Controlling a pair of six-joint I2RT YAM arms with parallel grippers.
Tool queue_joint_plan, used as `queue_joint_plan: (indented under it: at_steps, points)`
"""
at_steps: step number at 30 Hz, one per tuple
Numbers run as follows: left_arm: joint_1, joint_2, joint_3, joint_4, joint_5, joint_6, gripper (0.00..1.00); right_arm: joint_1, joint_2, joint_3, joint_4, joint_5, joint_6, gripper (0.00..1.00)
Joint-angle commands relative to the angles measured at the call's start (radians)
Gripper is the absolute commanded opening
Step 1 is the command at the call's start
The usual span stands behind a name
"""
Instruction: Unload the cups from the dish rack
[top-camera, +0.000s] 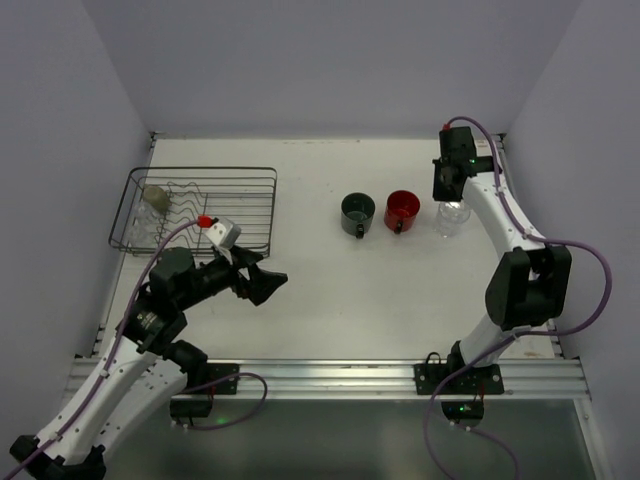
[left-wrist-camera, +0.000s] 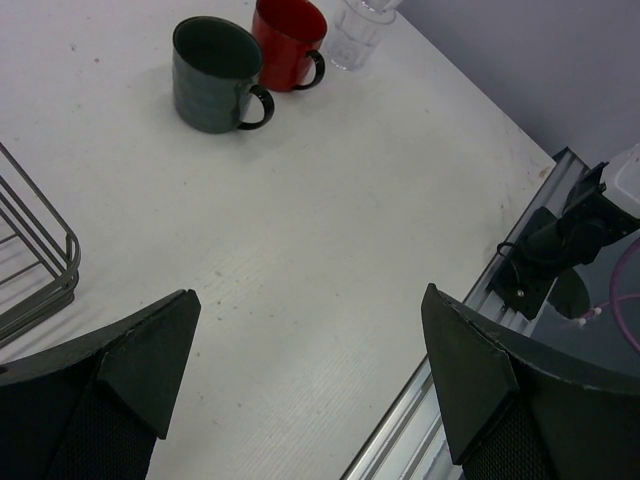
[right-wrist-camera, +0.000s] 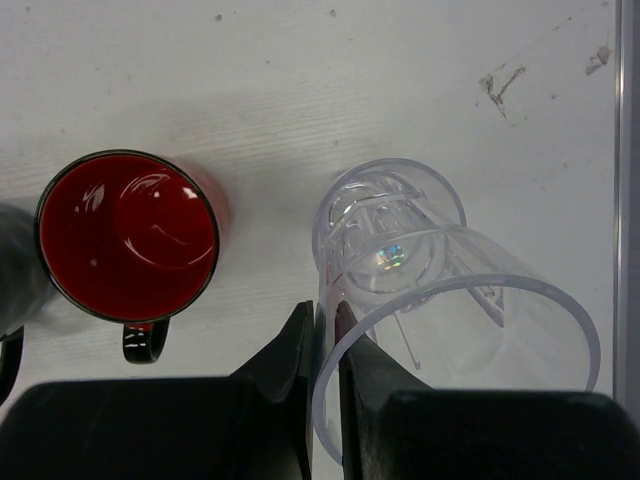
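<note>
On the white tabletop (top-camera: 330, 290), the dish rack (top-camera: 200, 169) sits far left, an olive-grey cup (top-camera: 155, 194) inside. The right end effector (right-wrist-camera: 325, 335) pinches the rim of the clear glass mug (right-wrist-camera: 440, 290), just right of the red mug (right-wrist-camera: 128, 235); the left end effector (top-camera: 270, 283) gapes empty.

One dish rack (top-camera: 200, 169), five cups — green mug (top-camera: 357, 212), red mug (top-camera: 403, 209), glass mug (top-camera: 452, 215), tumbler (top-camera: 142, 224), olive cup (top-camera: 155, 194)

Right gripper (right-wrist-camera: 325, 328) pinching rim of clear glass mug (right-wrist-camera: 440, 262); red mug (right-wrist-camera: 128, 235) upright just left, apart.
</note>
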Motion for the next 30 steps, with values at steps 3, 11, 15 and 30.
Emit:
queue_joint_plan:
  at_steps: [3,11,15,30]
  points:
    - [-0.016,-0.002,0.01,-0.038,-0.015,0.001,1.0,-0.016,0.006,0.0,0.018,0.02,-0.047,0.0]
    - [-0.014,0.009,0.01,-0.037,-0.036,0.0,1.0,-0.03,0.048,0.021,0.029,-0.021,-0.053,0.0]
    - [-0.007,0.014,0.008,-0.037,-0.041,-0.002,1.0,-0.029,0.083,0.017,0.04,-0.029,-0.053,0.0]
    - [0.035,0.087,0.033,-0.024,-0.109,-0.01,1.0,-0.024,-0.073,0.046,0.063,-0.054,0.014,0.66]
